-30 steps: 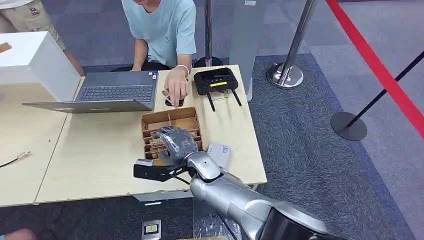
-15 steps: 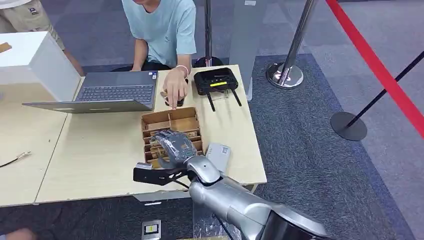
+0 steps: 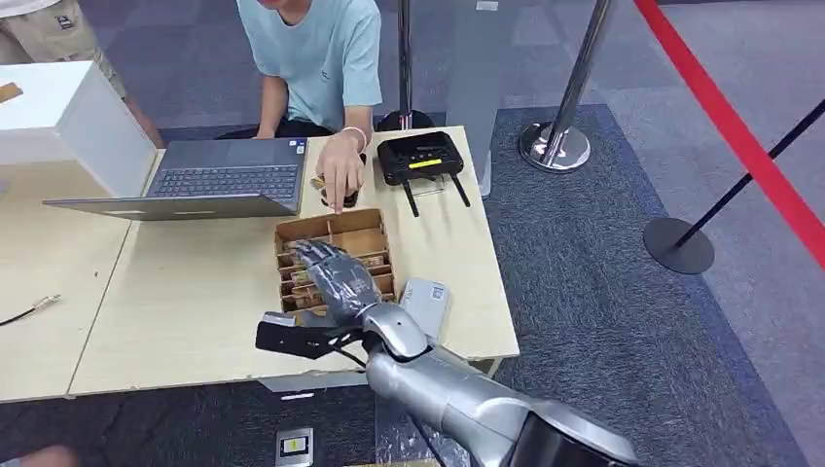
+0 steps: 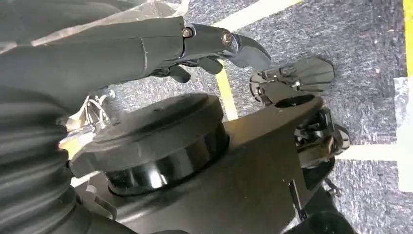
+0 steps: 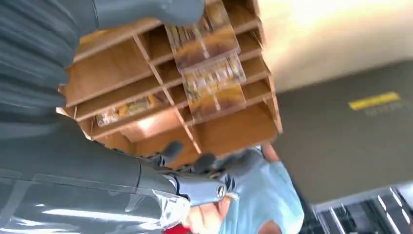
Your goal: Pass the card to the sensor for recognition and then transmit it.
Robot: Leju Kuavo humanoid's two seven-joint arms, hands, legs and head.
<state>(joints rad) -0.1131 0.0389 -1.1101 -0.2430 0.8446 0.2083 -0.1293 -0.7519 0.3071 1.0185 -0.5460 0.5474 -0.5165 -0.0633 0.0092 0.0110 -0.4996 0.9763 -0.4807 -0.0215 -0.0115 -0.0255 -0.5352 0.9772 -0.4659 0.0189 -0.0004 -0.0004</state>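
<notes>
The surface carries a laptop at its far edge, beside a black sensor in the far right corner. Nearer the right edge a compartmented box is placed, cards standing in its slots. The right robot hand is spread above them (nothing pinched); one card should be picked by its edge. The left robot hand hangs loosely curled, holding nothing.

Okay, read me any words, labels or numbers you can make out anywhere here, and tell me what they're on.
None can be read.
Black router: yellow strip, print too small.
Grey device by the cardboard organizer: blue mark, blurred.
Laptop: blue sticker and keys, too small.
Floor plate: yellow label, unreadable.
Cards in the organizer: blurred print.
</notes>
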